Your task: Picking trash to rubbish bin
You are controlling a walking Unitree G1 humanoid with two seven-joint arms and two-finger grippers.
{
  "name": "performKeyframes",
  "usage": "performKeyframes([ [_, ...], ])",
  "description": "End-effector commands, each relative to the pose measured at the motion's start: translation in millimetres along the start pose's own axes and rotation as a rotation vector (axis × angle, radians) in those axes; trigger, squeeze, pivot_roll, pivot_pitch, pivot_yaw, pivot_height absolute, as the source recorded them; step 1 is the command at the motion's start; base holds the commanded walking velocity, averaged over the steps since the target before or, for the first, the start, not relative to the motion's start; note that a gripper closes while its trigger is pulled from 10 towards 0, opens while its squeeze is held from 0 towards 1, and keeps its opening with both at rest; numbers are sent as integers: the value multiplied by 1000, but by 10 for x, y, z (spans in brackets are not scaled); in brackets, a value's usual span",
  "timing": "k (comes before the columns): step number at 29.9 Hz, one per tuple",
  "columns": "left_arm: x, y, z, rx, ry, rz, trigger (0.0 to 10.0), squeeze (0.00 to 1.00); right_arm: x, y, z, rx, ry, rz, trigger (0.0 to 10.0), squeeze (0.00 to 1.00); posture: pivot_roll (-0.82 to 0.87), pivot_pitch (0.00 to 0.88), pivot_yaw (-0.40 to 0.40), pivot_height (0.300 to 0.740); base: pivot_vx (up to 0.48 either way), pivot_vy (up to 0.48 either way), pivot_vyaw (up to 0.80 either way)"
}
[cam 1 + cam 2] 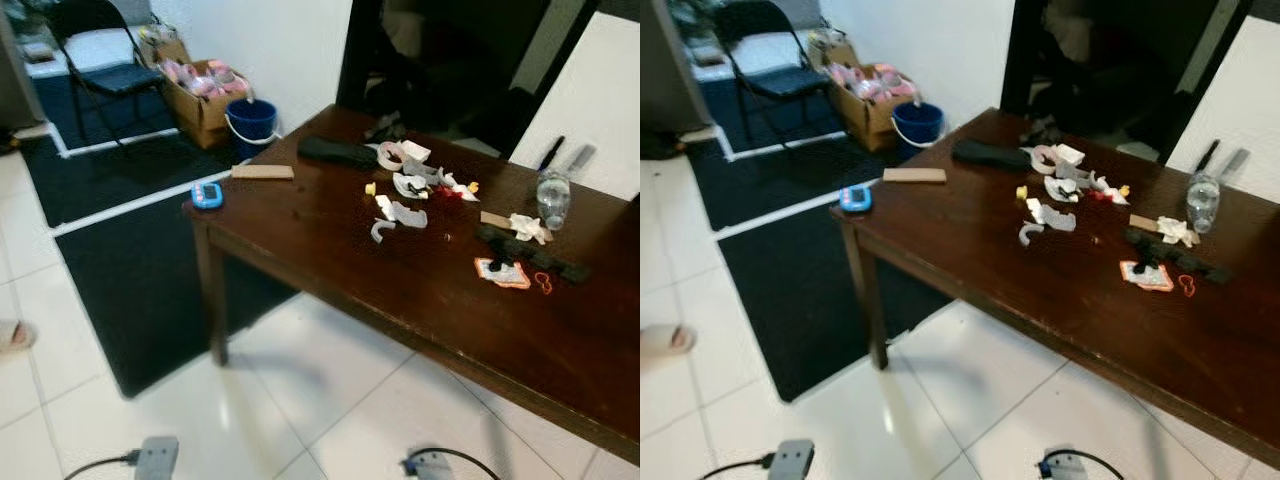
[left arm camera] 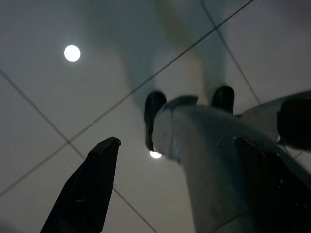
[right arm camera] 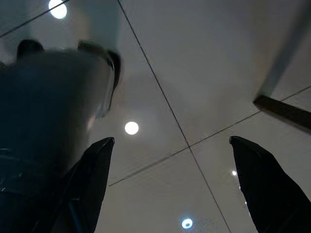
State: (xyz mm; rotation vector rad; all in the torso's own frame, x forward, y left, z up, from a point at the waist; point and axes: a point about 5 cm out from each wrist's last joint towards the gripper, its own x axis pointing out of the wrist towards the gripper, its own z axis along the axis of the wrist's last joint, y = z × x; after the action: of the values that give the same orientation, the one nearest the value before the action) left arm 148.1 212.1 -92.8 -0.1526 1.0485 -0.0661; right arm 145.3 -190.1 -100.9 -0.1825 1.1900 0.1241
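I'm at the approach stage: nothing is picked yet, and both arms are moving, low at my sides. The left gripper (image 2: pixel 170 194) points down at the tiled floor (image 1: pixel 330 400) with its jaws apart and empty, and the right gripper (image 3: pixel 177 187) does the same, jaws wide over bare tile. The trash (image 1: pixel 410 185), white scraps and crumpled bits, is strewn over the far middle of the dark table (image 1: pixel 320 260), near a black case (image 1: pixel 338 152) and a clear bottle (image 1: pixel 552 198). I judge the next move is to step up to the table edge and raise one arm over the nearest scrap. The likeliest bin is the blue bucket (image 1: pixel 252 120) on the floor beyond the table's far left corner, beside a cardboard box (image 1: pixel 200 95), though I can't see inside it to confirm. The table's right end is cut off, the small orange and black bits near the bottle are too blurred to name, and my own leg blocks part of each wrist view.
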Motion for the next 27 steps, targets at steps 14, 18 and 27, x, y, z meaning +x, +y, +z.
performKeyframes([
  [14, -12, 1, -87, -4, 25, 4, 10000, 0, 7, 219, -166, -9, 71, 76, 10000, 0, 117, 97, -2, 740, 296, 0, -400],
  [18, -13, 9, -91, -15, 25, 16, 10000, 0, 2, 189, -209, -53, 101, 59, 10000, 0, 116, 99, 1, 740, 122, 0, -800],
  [27, -13, 15, -83, -36, 16, 22, 10000, 0, -22, 85, -352, -82, 177, 12, 10000, 0, 114, 102, 2, 740, 0, 0, -800],
])
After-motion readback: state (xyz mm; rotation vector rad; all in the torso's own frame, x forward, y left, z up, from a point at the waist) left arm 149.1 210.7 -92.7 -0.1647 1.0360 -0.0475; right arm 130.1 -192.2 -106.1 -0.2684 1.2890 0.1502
